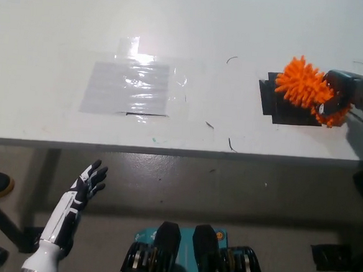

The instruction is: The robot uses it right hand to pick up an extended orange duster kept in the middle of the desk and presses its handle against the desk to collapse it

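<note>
1. The black patch (277, 104) on the white desk (239, 28) serves as the landmark here; it lies toward the desk's right side, near the front edge.
2. The orange duster (304, 86) sits over the patch's upper right part, its fluffy head covering that corner and spreading past the patch's top edge.
3. A further strip of orange fringe curls down and to the right of the patch, under the hand.
4. The right hand (345, 92) is just to the right of the patch, coming in from the picture's right edge, and is clenched on the duster; the dark fingers (331, 104) wrap the duster's right end.
5. The duster's head sticks out to the left of that hand, toward the patch's middle; the handle itself is hidden inside the grasp.
6. Whether the duster touches the desk or is held just above the patch cannot be told.
7. A clear taped sheet (129, 85) lies on the desk well to the left of the patch.
8. The left hand (85, 187) rests far to the lower left of the patch, below the desk's front edge, released with its fingers spread and holding nothing.
</note>
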Controlling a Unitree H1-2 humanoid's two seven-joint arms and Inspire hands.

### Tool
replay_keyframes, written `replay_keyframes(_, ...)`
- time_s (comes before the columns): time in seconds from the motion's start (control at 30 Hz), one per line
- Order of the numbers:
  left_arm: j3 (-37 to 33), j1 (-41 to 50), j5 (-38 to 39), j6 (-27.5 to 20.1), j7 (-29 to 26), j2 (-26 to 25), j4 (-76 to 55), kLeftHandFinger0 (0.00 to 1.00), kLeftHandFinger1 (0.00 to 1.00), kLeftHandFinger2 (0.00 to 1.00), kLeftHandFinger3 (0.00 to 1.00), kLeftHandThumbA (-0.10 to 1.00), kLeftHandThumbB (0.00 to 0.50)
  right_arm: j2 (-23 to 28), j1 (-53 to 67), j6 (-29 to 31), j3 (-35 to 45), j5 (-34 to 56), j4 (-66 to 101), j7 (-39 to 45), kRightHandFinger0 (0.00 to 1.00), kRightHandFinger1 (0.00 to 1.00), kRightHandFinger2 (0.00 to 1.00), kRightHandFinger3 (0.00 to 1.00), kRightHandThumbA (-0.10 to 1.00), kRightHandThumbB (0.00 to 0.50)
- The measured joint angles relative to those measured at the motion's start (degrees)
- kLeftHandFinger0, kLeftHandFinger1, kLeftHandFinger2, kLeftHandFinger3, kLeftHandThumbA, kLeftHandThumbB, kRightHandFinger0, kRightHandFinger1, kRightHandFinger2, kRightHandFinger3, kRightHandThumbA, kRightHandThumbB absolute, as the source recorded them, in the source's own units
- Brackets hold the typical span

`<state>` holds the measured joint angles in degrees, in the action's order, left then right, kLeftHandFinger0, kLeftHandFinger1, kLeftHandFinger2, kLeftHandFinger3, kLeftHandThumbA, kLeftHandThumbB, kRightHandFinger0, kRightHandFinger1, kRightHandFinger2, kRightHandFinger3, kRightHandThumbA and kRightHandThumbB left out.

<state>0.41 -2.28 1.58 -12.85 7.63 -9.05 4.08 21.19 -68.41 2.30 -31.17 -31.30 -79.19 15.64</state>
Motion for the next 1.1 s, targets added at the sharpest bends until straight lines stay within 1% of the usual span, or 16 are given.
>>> replay_keyframes(0.03,0.0,0.0,0.0,0.0,0.0,0.0,0.0,1.0,1.0,1.0,1.0,1.0,0.087,0.04,0.17,0.36,0.21,0.04,0.03,-0.54,0.09,0.73,1.0,1.0,-0.1,0.129)
replay_keyframes(0.13,0.01,0.01,0.0,0.01,0.0,0.0,0.01,1.0,1.0,1.0,1.0,1.0,0.09,0.23,1.39,2.59,2.44,0.55,0.2,-3.96,0.23,0.89,1.0,1.0,-0.1,0.104)
replay_keyframes(0.17,0.0,0.0,0.0,0.02,0.0,0.0,0.0,1.0,1.0,1.0,1.0,1.0,0.084,0.27,1.63,3.09,3.01,0.77,0.22,-4.85,0.27,0.86,1.0,1.0,-0.1,0.112)
replay_keyframes(0.27,0.01,0.0,0.01,0.09,0.0,0.0,-0.01,1.0,1.0,1.0,1.0,1.0,0.074,0.62,2.12,4.56,5.46,1.36,0.59,-7.34,0.27,0.83,1.0,1.0,-0.1,0.098)
replay_keyframes(0.33,0.03,0.01,0.01,0.15,-0.01,0.0,-0.01,1.0,1.0,1.0,1.0,1.0,0.061,0.94,2.22,5.68,7.21,1.87,1.4,-9.36,0.18,0.71,1.0,1.0,-0.1,0.103)
replay_keyframes(0.4,0.03,0.01,0.0,0.19,-0.01,0.0,-0.01,1.0,1.0,1.0,1.0,1.0,0.049,1.34,2.17,6.92,9.22,2.33,2.76,-11.05,0.1,0.6,0.93,1.0,-0.1,0.102)
replay_keyframes(0.5,0.04,0.01,0.0,0.19,-0.01,0.0,0.0,1.0,1.0,1.0,1.0,1.0,0.053,1.93,1.92,10.03,12.63,3.39,5.82,-13.48,0.11,0.61,0.93,1.0,-0.1,0.098)
replay_keyframes(0.57,0.04,0.01,-0.02,0.19,-0.01,-0.01,0.0,1.0,1.0,1.0,1.0,1.0,0.051,2.26,1.86,11.08,14.86,4.1,9.56,-14.46,0.04,0.52,0.88,0.93,-0.1,0.117)
replay_keyframes(0.63,0.03,0.0,-0.04,0.19,-0.01,-0.01,-0.01,1.0,1.0,1.0,1.0,1.0,0.05,2.58,1.53,11.77,16.99,4.68,14.44,-15.56,0.03,0.52,0.88,0.93,-0.1,0.118)
replay_keyframes(0.67,0.03,0.01,-0.06,0.2,-0.02,-0.01,-0.01,1.0,1.0,1.0,1.0,1.0,0.051,2.64,1.18,12.15,17.88,4.93,16.43,-16.1,0.11,0.51,0.85,0.89,-0.1,0.118)
replay_keyframes(0.77,0.03,0.04,-0.08,0.28,-0.02,-0.01,0.0,1.0,1.0,1.0,1.0,1.0,0.054,2.68,0.69,12.23,20.08,5.75,22.52,-16.4,0.03,0.46,0.78,0.81,-0.1,0.125)
replay_keyframes(0.87,0.05,0.04,-0.08,0.37,-0.02,-0.02,-0.03,1.0,1.0,1.0,1.0,1.0,0.052,2.45,-0.35,11.94,23.64,7.31,28.65,-16.36,0.03,0.45,0.77,0.8,-0.1,0.125)
replay_keyframes(0.9,0.05,0.04,-0.08,0.38,-0.02,-0.02,-0.04,1.0,1.0,1.0,1.0,1.0,0.051,2.46,-0.93,11.88,24.37,7.64,29.75,-16.36,0.06,0.5,0.82,0.89,-0.1,0.066)
replay_keyframes(0.93,0.05,0.04,-0.08,0.39,-0.02,-0.02,-0.04,1.0,1.0,1.0,1.0,1.0,0.051,2.52,-2.12,11.75,25.48,8.29,31.42,-16.36,0.02,0.43,0.73,0.77,-0.1,0.101)
replay_keyframes(0.97,0.04,0.04,-0.08,0.39,-0.01,-0.02,-0.04,1.0,1.0,1.0,1.0,1.0,0.059,2.4,-2.93,11.68,26.76,8.84,32.5,-16.48,0.0,0.39,0.71,0.73,-0.1,0.119)
replay_keyframes(1.1,0.02,0.33,-0.01,0.36,0.02,-0.05,-0.04,1.0,1.0,1.0,1.0,1.0,0.064,0.88,-5.58,11.23,30.9,10.88,34.36,-18.51,0.0,0.35,0.69,0.7,-0.1,0.131)
